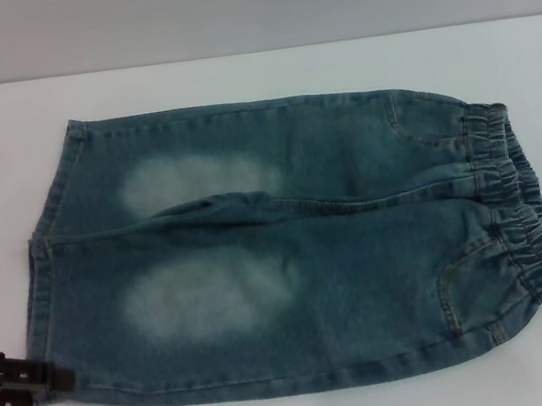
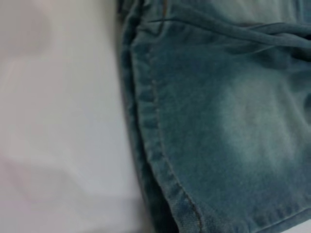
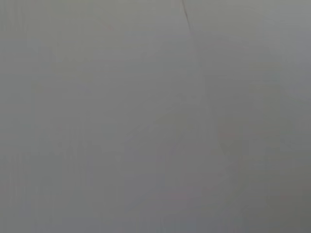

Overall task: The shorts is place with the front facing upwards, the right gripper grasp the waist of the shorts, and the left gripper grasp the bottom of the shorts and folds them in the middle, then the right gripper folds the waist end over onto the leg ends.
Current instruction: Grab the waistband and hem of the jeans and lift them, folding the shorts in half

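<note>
From the head camera, the denim shorts (image 1: 288, 251) lie flat and front up on the white table (image 1: 233, 77), spread sideways; the elastic waist (image 1: 518, 199) is toward the robot's right and the two leg hems (image 1: 43, 265) toward its left; each leg carries a pale faded patch, and the fabric bunches into a ridge along the middle where the legs meet. The left gripper (image 1: 18, 378) enters at the left edge, low in the frame, its dark tip just beside or touching the nearer leg's hem corner; whether its fingers are spread or closed cannot be told.

From the left wrist camera, the stitched hem (image 2: 150, 126) of a leg runs across the picture with bare table alongside it; no fingers appear.

From the right wrist camera, only a plain grey surface (image 3: 146, 121) shows; the right gripper is unseen.
</note>
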You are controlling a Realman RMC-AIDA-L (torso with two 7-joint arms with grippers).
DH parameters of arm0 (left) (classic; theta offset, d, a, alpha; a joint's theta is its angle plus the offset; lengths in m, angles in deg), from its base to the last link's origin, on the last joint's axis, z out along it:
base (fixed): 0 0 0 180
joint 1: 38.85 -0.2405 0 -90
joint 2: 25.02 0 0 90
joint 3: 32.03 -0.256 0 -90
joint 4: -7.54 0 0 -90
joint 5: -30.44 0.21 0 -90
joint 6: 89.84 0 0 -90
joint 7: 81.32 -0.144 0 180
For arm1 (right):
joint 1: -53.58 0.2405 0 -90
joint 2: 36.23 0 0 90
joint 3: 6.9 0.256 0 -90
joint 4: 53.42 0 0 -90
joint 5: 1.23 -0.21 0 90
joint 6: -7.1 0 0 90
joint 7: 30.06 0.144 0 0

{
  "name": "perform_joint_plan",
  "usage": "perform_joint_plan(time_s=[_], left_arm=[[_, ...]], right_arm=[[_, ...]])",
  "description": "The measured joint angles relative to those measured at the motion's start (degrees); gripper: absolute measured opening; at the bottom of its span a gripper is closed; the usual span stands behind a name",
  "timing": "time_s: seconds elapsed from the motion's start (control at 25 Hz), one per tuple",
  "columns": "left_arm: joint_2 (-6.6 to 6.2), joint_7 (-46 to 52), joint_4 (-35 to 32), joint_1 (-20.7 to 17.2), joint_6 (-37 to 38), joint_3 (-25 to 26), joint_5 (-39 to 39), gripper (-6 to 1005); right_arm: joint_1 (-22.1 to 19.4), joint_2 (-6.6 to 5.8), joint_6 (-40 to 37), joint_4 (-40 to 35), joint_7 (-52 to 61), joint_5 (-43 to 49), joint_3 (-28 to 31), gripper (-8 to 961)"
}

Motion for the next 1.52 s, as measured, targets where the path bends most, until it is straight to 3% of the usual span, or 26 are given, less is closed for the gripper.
perform_joint_plan(time_s=[0.92, 1.52], left_arm=[[-0.55, 0.0, -0.8, 2.7, 1.2, 0.2, -0.2, 782], [-0.11, -0.1, -0.6, 1.7, 2.0, -0.2, 0.1, 777]], right_arm=[[-0.4, 0.00, 0.0, -0.1, 0.4, 0.0, 0.0, 516], [-0.2, 0.00, -0.2, -0.1, 0.5, 0.0, 0.0, 516]])
